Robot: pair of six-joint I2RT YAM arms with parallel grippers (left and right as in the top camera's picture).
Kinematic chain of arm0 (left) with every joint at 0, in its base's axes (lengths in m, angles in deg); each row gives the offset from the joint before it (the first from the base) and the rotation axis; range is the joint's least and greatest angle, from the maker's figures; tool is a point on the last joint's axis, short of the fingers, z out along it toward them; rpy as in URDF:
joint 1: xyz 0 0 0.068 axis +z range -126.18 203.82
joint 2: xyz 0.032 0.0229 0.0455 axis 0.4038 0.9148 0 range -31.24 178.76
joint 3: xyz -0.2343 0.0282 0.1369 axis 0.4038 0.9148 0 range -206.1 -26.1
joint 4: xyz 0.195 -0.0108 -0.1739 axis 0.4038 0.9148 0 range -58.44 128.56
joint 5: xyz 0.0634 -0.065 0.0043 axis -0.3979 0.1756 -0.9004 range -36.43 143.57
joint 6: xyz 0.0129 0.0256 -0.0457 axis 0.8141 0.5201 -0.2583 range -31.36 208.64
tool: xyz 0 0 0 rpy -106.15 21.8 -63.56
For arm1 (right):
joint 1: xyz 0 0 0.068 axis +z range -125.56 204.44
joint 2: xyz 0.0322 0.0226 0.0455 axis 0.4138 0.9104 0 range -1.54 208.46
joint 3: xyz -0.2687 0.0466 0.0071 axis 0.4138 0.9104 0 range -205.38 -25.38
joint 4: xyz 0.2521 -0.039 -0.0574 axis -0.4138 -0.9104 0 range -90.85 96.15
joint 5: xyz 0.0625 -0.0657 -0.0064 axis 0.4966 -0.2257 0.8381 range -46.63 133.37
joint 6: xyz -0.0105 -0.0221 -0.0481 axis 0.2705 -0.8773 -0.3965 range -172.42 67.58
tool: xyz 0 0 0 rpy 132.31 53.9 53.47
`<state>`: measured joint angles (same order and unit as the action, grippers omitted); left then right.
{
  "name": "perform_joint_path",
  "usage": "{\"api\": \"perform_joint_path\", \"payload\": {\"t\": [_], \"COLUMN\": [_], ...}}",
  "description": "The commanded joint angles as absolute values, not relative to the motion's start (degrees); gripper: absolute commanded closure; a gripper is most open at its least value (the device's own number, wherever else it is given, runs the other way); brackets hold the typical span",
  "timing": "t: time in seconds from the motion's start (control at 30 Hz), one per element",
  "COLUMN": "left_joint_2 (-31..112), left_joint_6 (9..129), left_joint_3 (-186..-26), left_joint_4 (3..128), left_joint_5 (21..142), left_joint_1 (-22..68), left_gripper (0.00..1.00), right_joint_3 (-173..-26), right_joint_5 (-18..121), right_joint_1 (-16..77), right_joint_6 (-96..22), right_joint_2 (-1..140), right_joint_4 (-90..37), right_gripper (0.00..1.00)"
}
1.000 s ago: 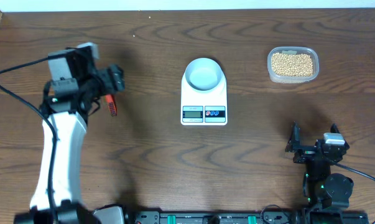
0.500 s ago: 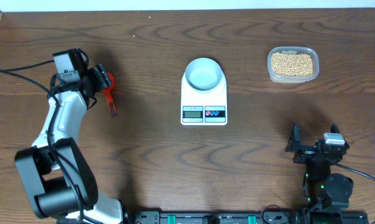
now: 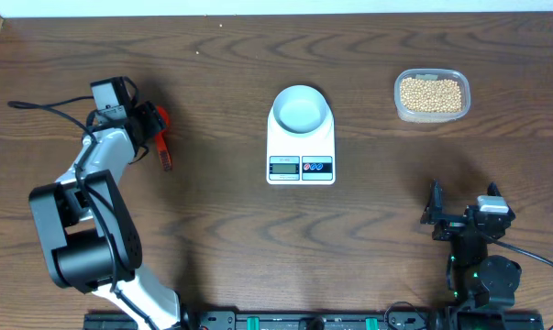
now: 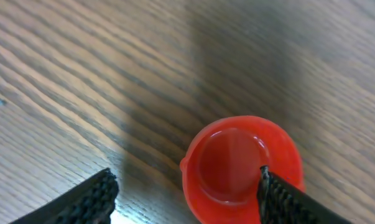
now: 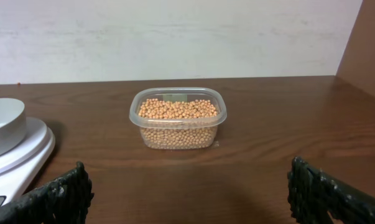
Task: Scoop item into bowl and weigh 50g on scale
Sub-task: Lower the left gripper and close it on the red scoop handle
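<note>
A red scoop [image 3: 165, 151] lies on the table at the left, its round head [image 4: 237, 163] empty and facing up. My left gripper [image 3: 149, 123] is low over that head and open. In the left wrist view the head sits between the fingers, against the right fingertip [image 4: 285, 198], and the left fingertip [image 4: 84, 200] is well clear of it. The pale bowl [image 3: 301, 108] stands empty on the white scale [image 3: 301, 167] at mid table. Tan beans [image 3: 431, 93] fill a clear tub [image 5: 178, 119] at the back right. My right gripper [image 3: 463, 216] rests open near the front right, holding nothing.
A black cable [image 3: 38, 104] loops from the left arm across the table's left side. In the right wrist view the scale's edge [image 5: 25, 160] and the bowl [image 5: 2, 124] show at the left, with a white wall behind the table.
My left gripper has come down and a little left onto the scoop's head, and its jaws have narrowed somewhat. The scoop, bowl, scale, tub and right arm have not moved.
</note>
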<state>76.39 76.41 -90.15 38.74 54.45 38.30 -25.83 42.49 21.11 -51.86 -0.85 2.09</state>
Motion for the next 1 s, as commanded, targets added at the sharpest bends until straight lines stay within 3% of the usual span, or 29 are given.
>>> {"api": "perform_joint_path", "payload": {"t": [0.0, 0.2, 0.4, 0.53, 0.97], "left_joint_2": [77.26, 77.94, 79.65, 80.63, 80.85], "left_joint_6": [76.23, 74.64, 74.57, 74.66, 85.26], "left_joint_3": [-91.81, -91.81, -91.81, -91.81, -91.81], "left_joint_4": [37.97, 36.81, 36.57, 35.65, 32.92], "left_joint_5": [53.71, 54.47, 54.61, 54.63, 58.80], "left_joint_1": [38.54, 38.54, 38.49, 38.49, 38.54], "left_gripper": [0.35, 0.51, 0.54, 0.63, 0.63], "right_joint_3": [-25.69, -25.69, -25.69, -25.69, -25.69], "right_joint_5": [42.42, 42.42, 42.42, 42.42, 42.42], "right_joint_1": [20.78, 20.78, 20.78, 20.78, 20.78], "right_joint_6": [-52.71, -52.71, -52.71, -52.71, -52.71], "right_joint_2": [-1.20, -1.20, -1.20, -1.20, -1.20], "right_joint_4": [1.94, 1.94, 1.94, 1.94, 1.94], "right_gripper": [0.01, 0.01, 0.01, 0.01, 0.01]}}
